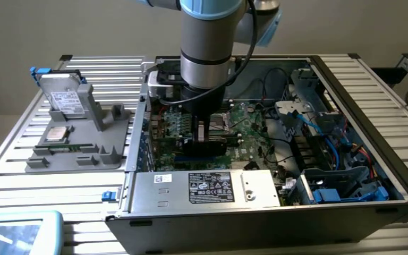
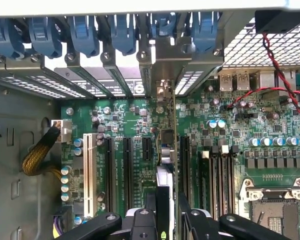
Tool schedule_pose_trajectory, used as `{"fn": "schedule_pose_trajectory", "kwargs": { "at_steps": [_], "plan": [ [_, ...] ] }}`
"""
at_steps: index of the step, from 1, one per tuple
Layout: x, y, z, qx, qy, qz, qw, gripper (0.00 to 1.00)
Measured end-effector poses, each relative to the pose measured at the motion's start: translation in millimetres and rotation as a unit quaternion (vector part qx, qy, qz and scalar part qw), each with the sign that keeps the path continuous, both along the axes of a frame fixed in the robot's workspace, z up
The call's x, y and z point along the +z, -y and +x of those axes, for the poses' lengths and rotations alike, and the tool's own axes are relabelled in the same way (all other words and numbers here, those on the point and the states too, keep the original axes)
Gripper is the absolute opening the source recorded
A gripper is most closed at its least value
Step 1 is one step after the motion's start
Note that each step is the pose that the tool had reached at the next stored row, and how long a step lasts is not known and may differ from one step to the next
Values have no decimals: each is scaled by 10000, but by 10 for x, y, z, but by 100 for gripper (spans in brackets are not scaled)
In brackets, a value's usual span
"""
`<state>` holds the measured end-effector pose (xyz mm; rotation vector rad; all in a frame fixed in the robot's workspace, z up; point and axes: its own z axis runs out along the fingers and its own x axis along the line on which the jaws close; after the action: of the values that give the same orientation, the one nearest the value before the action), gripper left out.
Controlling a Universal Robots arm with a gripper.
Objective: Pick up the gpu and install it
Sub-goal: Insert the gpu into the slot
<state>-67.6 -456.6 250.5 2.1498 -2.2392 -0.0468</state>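
My gripper [image 1: 202,134] reaches down into the open computer case [image 1: 353,212] and is shut on the gpu [image 1: 205,146], a thin black card held upright over the green motherboard [image 1: 250,125]. In the wrist view the gpu [image 2: 163,187] is edge-on between my two black fingers [image 2: 141,221], with my gripper [image 2: 165,222] closed around it. The card's silvery bracket [image 2: 163,92] lies against the row of rear slot covers [image 2: 125,75]. The card runs between two black expansion slots [image 2: 126,165]. Whether its lower edge sits in a slot is hidden.
The case walls close in around my arm. The power supply box [image 1: 204,186] lies at the near side, with blue cables and drive bays [image 1: 339,154] at the exterior view's right. A grey fixture [image 1: 76,154] at the exterior view's left holds a silver hard drive [image 1: 68,98], a processor [image 1: 53,134] and a memory stick [image 1: 66,147].
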Motion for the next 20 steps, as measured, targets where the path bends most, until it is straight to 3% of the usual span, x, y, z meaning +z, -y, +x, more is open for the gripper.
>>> {"fn": "schedule_pose_trajectory", "kwargs": {
  "at_steps": [20],
  "plan": [
    [-23,1,-14,-3,-3,2,10000,27]
  ]
}}
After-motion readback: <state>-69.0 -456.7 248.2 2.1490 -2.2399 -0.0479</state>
